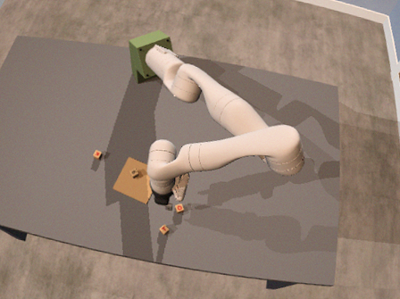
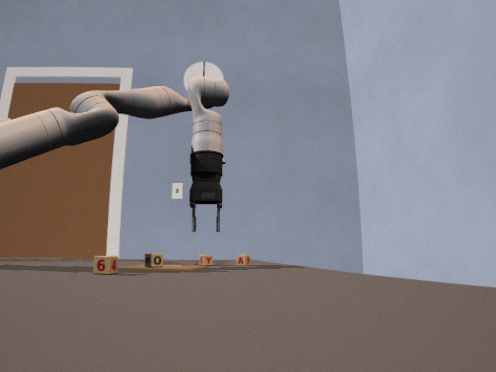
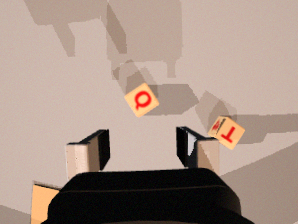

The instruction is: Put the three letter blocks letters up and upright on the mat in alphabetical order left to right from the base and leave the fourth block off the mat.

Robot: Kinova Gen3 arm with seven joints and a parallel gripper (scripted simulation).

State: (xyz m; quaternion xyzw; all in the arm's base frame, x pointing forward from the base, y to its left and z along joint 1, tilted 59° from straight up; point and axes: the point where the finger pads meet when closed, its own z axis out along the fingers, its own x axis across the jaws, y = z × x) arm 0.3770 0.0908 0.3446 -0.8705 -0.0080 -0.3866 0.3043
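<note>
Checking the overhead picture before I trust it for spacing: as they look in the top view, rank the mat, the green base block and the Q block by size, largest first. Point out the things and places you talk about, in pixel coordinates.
1. Green base block [image 1: 134, 60] and orange mat [image 1: 129, 188]: too alike to rank
2. Q block [image 1: 179, 208] [image 3: 142, 100]: smallest
</note>
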